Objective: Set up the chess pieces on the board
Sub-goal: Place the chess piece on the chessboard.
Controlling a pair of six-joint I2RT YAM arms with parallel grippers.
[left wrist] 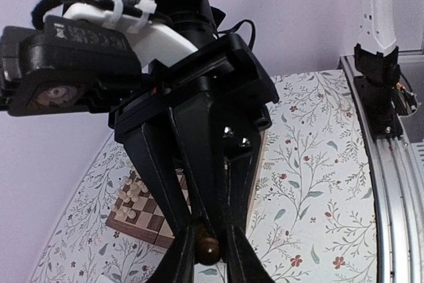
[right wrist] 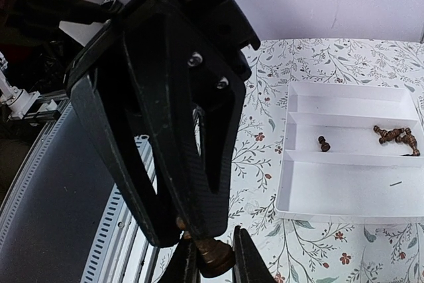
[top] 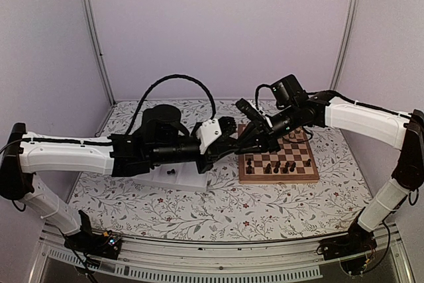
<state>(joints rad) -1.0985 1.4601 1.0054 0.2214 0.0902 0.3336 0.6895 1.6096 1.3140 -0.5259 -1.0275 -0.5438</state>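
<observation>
Both grippers meet at the left edge of the board [top: 299, 174]. The right one holds one dark chess piece between them in the air. In the left wrist view my left gripper [left wrist: 208, 256] is still part open round the piece's round head [left wrist: 209, 248]. In the right wrist view my right gripper [right wrist: 217, 264] is shut round the piece's wide base [right wrist: 216, 258]. From above, the left gripper [top: 246, 142] and the right gripper [top: 256, 138] overlap, and the piece is hidden there. Several dark pieces [top: 268, 168] stand on the board's near rows.
The white tray [right wrist: 344, 197] [top: 173, 178] lies left of the board, under my left arm. It holds one dark piece [right wrist: 323, 144] and a few more [right wrist: 396, 136]. Pale pieces [left wrist: 132, 193] stand on the board's far rows [left wrist: 147, 215]. A metal rail [left wrist: 397, 183] runs along the table's near edge.
</observation>
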